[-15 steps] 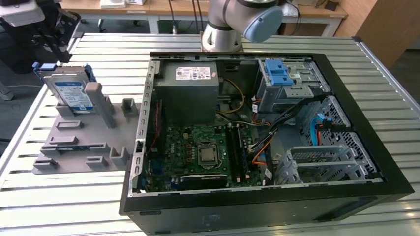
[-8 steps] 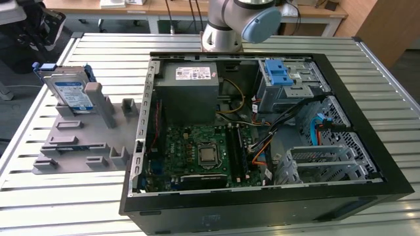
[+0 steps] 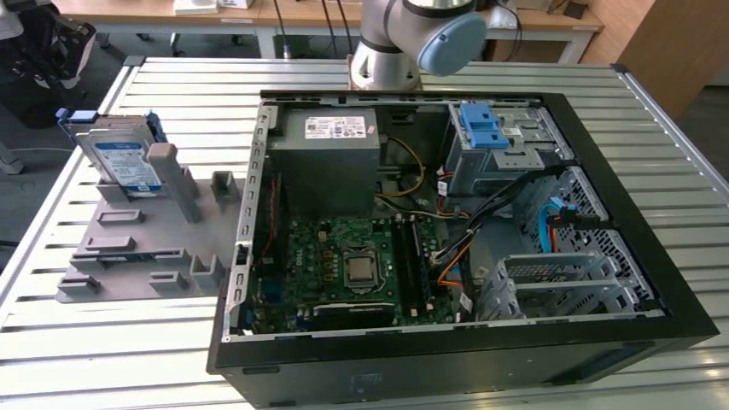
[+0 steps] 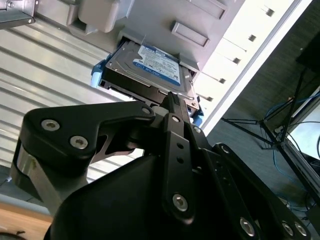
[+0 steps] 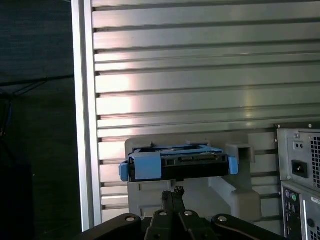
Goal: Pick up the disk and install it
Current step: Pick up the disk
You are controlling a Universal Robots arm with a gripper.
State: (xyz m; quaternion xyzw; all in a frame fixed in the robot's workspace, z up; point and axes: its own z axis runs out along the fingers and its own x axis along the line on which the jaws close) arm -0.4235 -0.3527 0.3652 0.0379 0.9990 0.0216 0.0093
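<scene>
The disk (image 3: 123,158) stands on edge in a slot of the grey holder (image 3: 137,248), at the exterior view's left beside the open computer case (image 3: 638,256). It is silver-grey with a white-and-blue label and a blue frame. Both wrist views look past my gripper at the disk (image 4: 147,67) (image 5: 177,165). My gripper (image 4: 170,99) (image 5: 173,192) is shut with its black fingertips pressed together and nothing between them. It hangs a short way off the disk's edge, apart from it.
Inside the case are a grey power-supply box (image 3: 330,145), the green motherboard (image 3: 341,265), loose cables and a metal drive cage with a blue latch (image 3: 484,128). The arm's base (image 3: 399,43) stands behind the case. The slatted metal table (image 3: 114,359) ends close to the holder.
</scene>
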